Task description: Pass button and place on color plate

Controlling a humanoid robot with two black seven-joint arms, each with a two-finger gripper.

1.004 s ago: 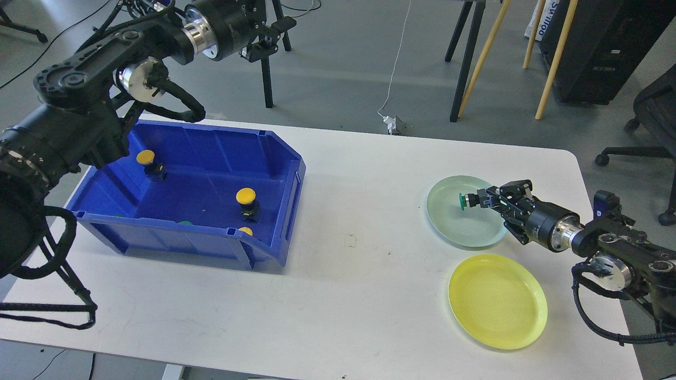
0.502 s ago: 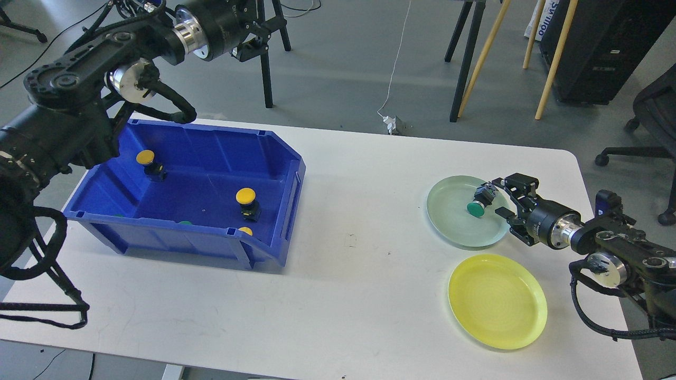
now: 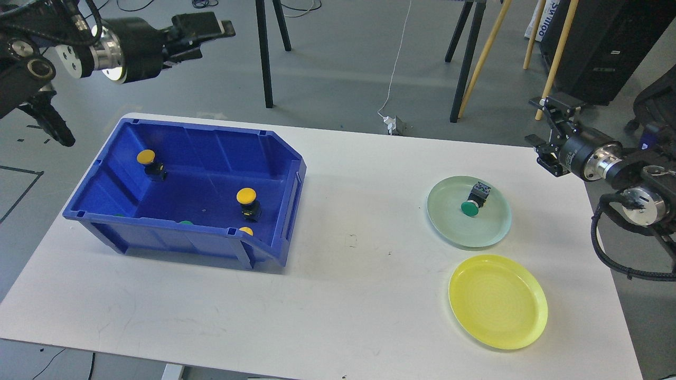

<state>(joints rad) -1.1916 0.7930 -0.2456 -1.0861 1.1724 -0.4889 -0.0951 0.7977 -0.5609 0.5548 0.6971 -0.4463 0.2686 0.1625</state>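
A green-capped button point(image 3: 471, 203) lies tilted on the pale green plate point(image 3: 450, 228) at the right of the table. A yellow plate point(image 3: 497, 301) sits in front of it with nothing on it. My right gripper point(image 3: 545, 125) is open and empty, raised beyond the table's far right edge, apart from the green plate. My left gripper point(image 3: 211, 32) is raised over the floor behind the blue bin point(image 3: 270, 238); its fingers look spread and hold nothing. In the bin stand yellow-capped buttons point(image 3: 246, 202), point(image 3: 148, 162), and a third point(image 3: 245, 230) shows at the front wall.
Green caps point(image 3: 185, 222) peek over the bin's front wall. The white table point(image 3: 338, 295) lies between bin and plates. Stand legs, wooden poles, a cable and a chair are on the floor behind the table.
My right gripper let go of the green button on the green plate, then pulled back and up to the far right. My left arm swung left and slightly down, away from the bin.
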